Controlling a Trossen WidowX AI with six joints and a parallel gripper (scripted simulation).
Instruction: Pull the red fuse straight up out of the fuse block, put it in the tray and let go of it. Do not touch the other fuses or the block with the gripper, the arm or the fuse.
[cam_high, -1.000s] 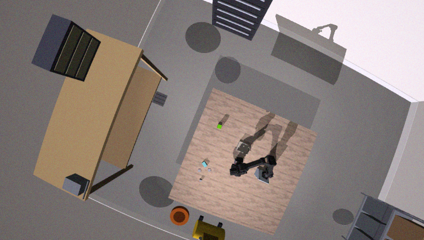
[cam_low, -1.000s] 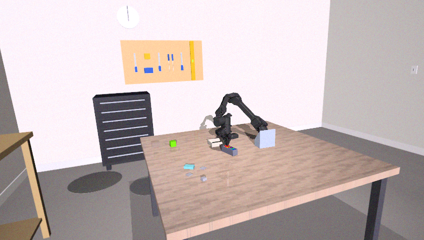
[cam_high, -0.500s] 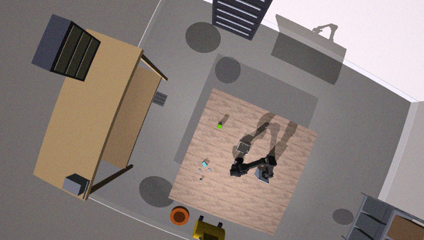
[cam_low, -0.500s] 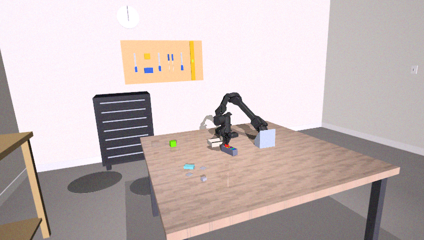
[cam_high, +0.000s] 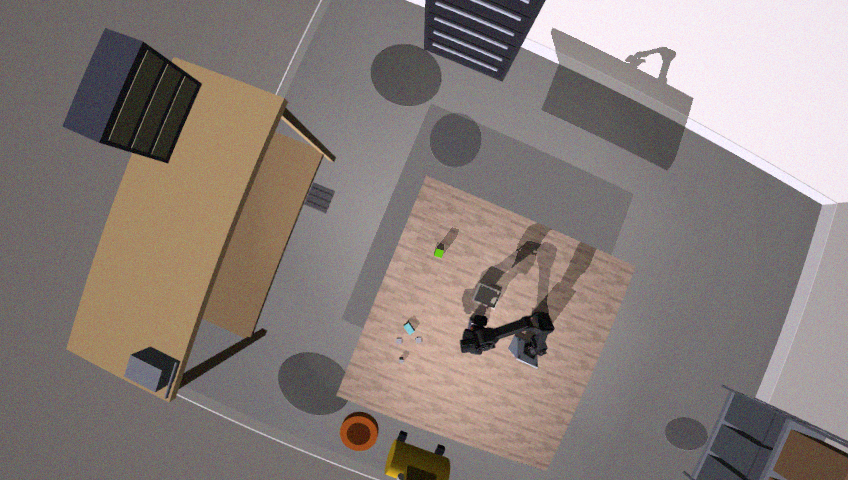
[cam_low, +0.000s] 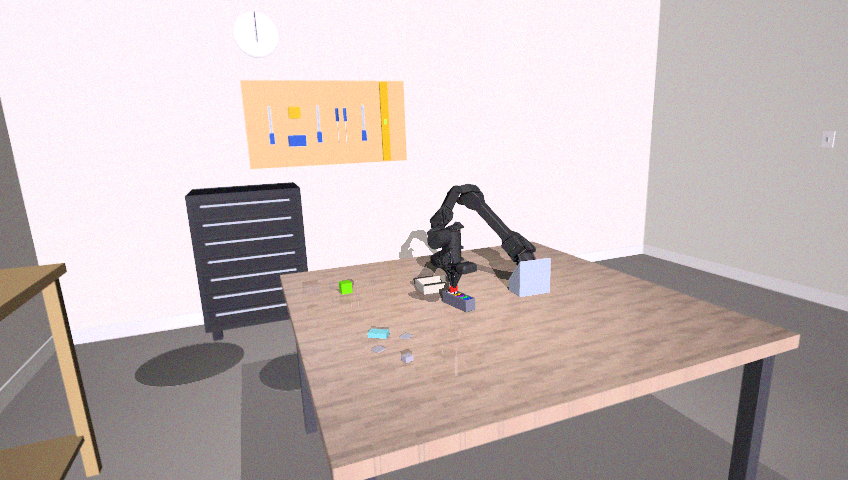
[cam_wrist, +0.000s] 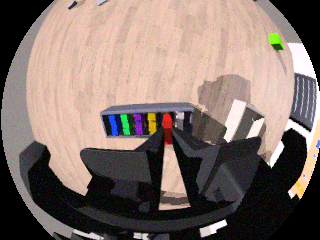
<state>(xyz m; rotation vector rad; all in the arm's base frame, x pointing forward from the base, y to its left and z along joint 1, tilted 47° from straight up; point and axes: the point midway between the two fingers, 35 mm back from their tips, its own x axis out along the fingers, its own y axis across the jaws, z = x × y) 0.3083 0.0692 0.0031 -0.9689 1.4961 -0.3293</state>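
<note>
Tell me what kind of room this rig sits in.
Likely a small workshop. A pegboard hung with hand tools is on the wall, a dark drawer cabinet stands below it, and the arm works at a wooden table, with another bench off to the side.

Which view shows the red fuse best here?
Wrist: the red fuse stands between the gripper fingers, beside the other colored fuses in the block. The exterior view shows only a red speck under the gripper; in the top view the arm hides it.
</note>
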